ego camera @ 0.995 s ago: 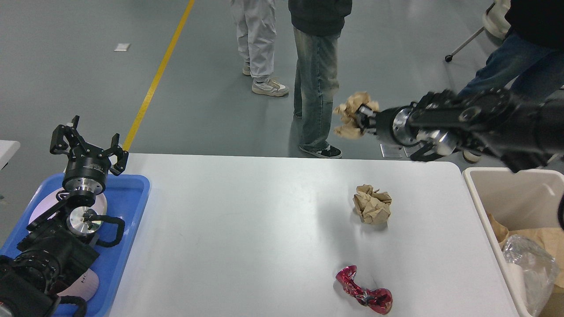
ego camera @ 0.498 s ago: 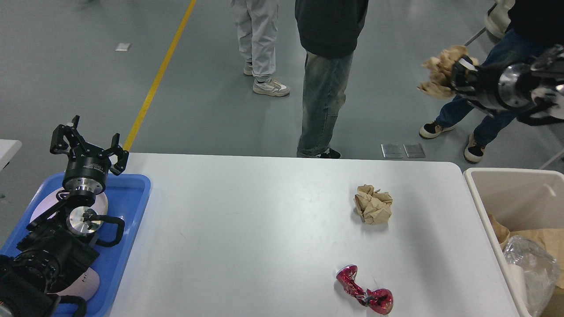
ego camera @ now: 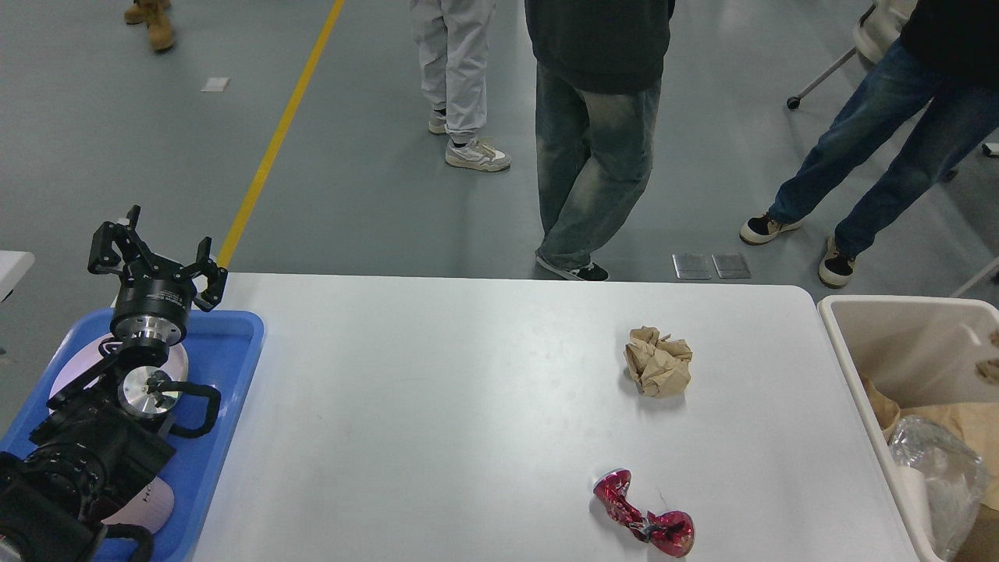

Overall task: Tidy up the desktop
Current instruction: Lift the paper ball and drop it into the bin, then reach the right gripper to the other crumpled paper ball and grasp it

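Observation:
The desktop [ego camera: 437,406] is a wide white tabletop. A crumpled brown paper ball [ego camera: 658,362] lies on its right half. Nearer the front edge lies a crushed red wrapper [ego camera: 644,524]. My left gripper [ego camera: 156,254] hovers open above the far end of the blue tray [ego camera: 230,367] at the left, holding nothing. My right gripper and arm are out of view. At the right edge, a bit of brown paper [ego camera: 990,365] shows inside the beige bin [ego camera: 862,367].
White plates [ego camera: 74,371] lie in the blue tray under my left arm. The beige bin holds brown paper and a clear plastic bag [ego camera: 940,468]. Several people stand on the grey floor beyond the table's far edge.
My right arm, earlier holding a crumpled brown paper ball, swung right and left the view. The people behind the table shifted. My left arm stayed still.

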`<state>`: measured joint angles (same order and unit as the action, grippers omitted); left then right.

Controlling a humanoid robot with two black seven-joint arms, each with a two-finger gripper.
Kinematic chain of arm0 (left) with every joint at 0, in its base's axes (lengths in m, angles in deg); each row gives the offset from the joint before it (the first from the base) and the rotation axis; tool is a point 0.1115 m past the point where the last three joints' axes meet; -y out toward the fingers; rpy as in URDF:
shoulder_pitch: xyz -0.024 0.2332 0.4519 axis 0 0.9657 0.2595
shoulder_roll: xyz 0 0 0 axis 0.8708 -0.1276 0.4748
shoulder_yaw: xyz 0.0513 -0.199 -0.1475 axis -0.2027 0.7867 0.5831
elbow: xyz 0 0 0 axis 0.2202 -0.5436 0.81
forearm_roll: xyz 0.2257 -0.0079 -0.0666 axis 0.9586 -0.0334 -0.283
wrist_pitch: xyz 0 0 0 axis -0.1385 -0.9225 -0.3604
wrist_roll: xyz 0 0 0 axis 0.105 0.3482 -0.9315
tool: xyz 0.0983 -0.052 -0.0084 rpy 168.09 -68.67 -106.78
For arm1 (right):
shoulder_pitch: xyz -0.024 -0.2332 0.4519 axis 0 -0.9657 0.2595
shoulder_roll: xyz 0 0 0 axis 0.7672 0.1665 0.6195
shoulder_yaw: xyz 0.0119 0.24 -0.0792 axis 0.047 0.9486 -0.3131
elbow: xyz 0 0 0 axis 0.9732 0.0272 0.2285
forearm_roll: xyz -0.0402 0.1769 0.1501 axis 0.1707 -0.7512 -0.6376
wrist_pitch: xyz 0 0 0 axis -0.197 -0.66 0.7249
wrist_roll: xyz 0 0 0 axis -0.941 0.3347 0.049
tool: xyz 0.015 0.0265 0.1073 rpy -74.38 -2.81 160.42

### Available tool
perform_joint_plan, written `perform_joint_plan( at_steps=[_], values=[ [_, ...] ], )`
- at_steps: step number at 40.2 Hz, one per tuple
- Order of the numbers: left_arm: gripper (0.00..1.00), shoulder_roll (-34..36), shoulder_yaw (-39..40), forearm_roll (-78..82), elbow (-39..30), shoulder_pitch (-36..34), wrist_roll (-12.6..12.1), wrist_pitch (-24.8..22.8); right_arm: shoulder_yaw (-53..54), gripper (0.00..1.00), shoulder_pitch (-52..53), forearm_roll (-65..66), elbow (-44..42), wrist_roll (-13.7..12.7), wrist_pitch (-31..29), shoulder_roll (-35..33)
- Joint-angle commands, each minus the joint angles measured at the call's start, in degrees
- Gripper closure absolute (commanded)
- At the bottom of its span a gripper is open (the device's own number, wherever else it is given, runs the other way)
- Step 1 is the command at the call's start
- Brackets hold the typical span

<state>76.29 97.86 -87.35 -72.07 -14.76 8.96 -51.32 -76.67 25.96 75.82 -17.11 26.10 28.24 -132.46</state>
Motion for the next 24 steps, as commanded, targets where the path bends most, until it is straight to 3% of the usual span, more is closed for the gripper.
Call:
perform_joint_plan(
  at_steps=[1, 13, 19, 24],
  values=[
    [0.04, 0.0, 0.0, 0.0, 0.0, 0.0, 0.0, 0.0, 3.1, 0.0, -6.3, 0.1, -2.0, 0.0, 0.1, 0.0],
    [0.04, 0.0, 0.0, 0.0, 0.0, 0.0, 0.0, 0.0, 3.0, 0.0, -5.1, 0.6, -1.2, -0.4, -0.3, 3.4],
    [0.04, 0.0, 0.0, 0.0, 0.0, 0.0, 0.0, 0.0, -1.9, 0.0, 7.8, 1.5, 6.2, -0.6, -1.1, 5.2],
    [0.04, 0.0, 0.0, 0.0, 0.0, 0.0, 0.0, 0.0, -13.3, 0.0, 24.4, 2.6, 17.1, -0.5, -1.4, 9.9]
  ],
)
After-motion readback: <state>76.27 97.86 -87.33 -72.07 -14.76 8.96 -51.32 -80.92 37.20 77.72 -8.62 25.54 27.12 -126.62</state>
